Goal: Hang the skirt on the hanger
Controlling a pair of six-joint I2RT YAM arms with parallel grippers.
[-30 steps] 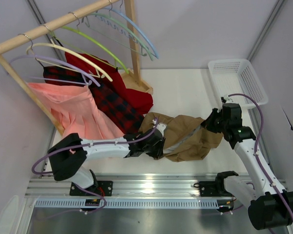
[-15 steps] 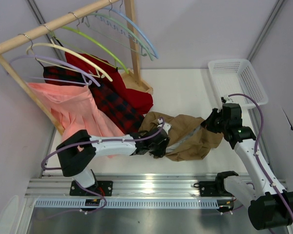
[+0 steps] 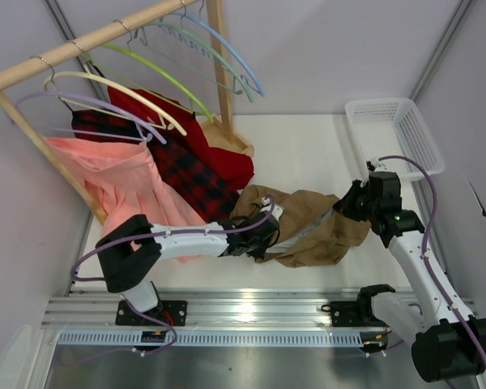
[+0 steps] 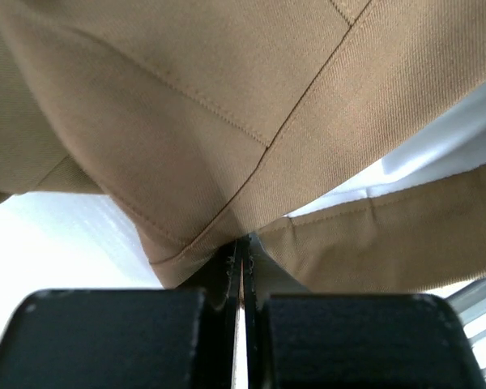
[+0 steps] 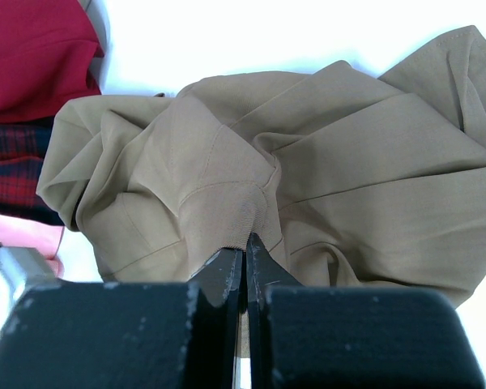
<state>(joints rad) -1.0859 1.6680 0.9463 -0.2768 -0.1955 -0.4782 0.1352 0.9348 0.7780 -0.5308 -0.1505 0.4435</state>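
Note:
The tan-brown skirt lies crumpled on the white table between my two arms. My left gripper is at the skirt's left near edge. In the left wrist view its jaws are shut, pinching a seamed fold of the skirt. My right gripper is at the skirt's right side, and the right wrist view shows it shut on a ribbed band of the skirt. The pale sage-green hanger hangs empty on the rack at the back left, far from both grippers.
A wooden rack at the back left carries several other hangers, a red garment, a plaid skirt and a pink skirt. A white basket stands at the back right. A metal rail runs along the near edge.
My left gripper moved down a little at the skirt's near edge and closed on the fabric. The right arm and its grip have not moved.

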